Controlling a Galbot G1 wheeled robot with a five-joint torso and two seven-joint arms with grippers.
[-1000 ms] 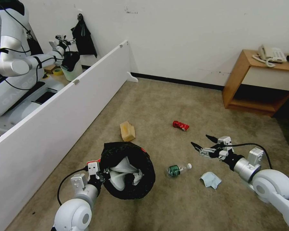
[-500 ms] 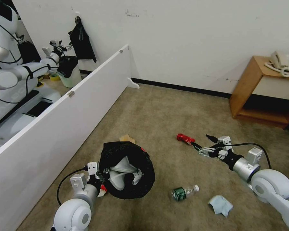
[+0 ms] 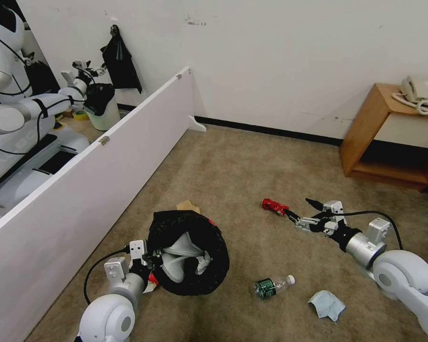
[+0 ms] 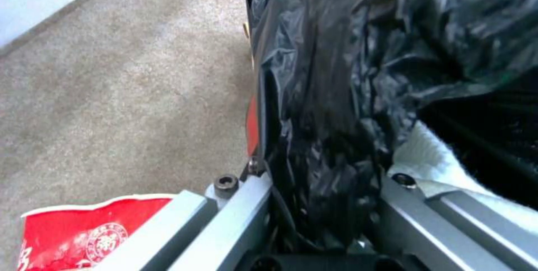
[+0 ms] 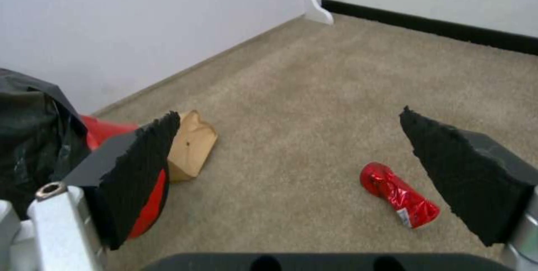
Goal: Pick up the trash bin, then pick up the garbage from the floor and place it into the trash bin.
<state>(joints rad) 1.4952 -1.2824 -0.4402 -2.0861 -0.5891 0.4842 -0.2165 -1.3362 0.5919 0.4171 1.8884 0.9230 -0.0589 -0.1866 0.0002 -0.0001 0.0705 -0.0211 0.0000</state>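
Head view: the trash bin [image 3: 190,254] is clamped at its rim by the left gripper [image 3: 150,260]; the spread-open right gripper [image 3: 300,212] should be centred over the red can [image 3: 274,206] before closing.

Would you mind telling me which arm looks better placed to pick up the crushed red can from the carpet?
The right, most likely. The right gripper is open, with the crushed red can lying on the carpet just beyond its fingertips. The left gripper is shut on the rim of the black-bag-lined red trash bin.

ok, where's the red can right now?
Head view: the crushed red metal can lies on the carpet, just beyond the open right hand, right of the black-lined bin.
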